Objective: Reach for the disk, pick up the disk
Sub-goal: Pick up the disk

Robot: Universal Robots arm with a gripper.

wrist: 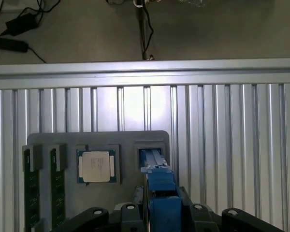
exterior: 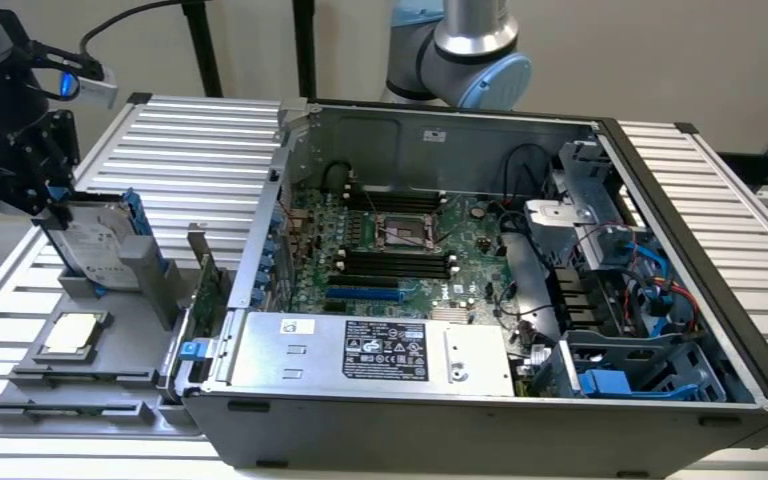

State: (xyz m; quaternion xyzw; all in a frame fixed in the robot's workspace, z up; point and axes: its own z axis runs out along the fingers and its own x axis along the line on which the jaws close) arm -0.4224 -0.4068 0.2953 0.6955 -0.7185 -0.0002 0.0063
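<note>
The disk [exterior: 95,243], a silver-grey drive with a white label in a blue carrier, stands on edge in a slot of the grey holder [exterior: 128,285] at the exterior view's left. My gripper [exterior: 59,203] comes down over its upper end. In the wrist view the disk [wrist: 155,163] is seen edge-on, its blue carrier running between the two black fingers [wrist: 138,199]. My gripper [wrist: 160,197] sits shut on the carrier's sides with no gap showing. The disk's lower end remains in the slot.
A small square chip [wrist: 96,166] and two memory sticks [wrist: 31,193] lie in the grey tray [exterior: 37,405] beside the disk. The open computer case [exterior: 491,250] with its silver power box [exterior: 371,350] stands to the exterior view's right on the ribbed metal table [wrist: 232,145].
</note>
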